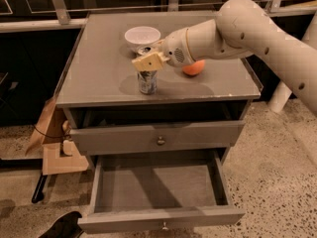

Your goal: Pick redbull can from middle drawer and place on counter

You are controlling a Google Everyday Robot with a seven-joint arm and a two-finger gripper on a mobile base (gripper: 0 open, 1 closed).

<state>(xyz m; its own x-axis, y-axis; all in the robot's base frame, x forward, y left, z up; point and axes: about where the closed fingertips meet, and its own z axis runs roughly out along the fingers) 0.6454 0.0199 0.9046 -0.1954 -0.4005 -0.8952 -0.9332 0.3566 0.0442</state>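
Camera view: nearest, above the speckled floor, the middle drawer stands pulled out, with the top drawer over it. Up on the grey counter, the redbull can stands upright near the front edge, and the gripper is right at its top; clamped or loose, I cannot tell. Beyond sit an orange and a white bowl.

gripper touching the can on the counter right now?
Cannot tell. The camera view has the gripper directly over the top of the can on the counter, overlapping it; neither contact nor gap shows.
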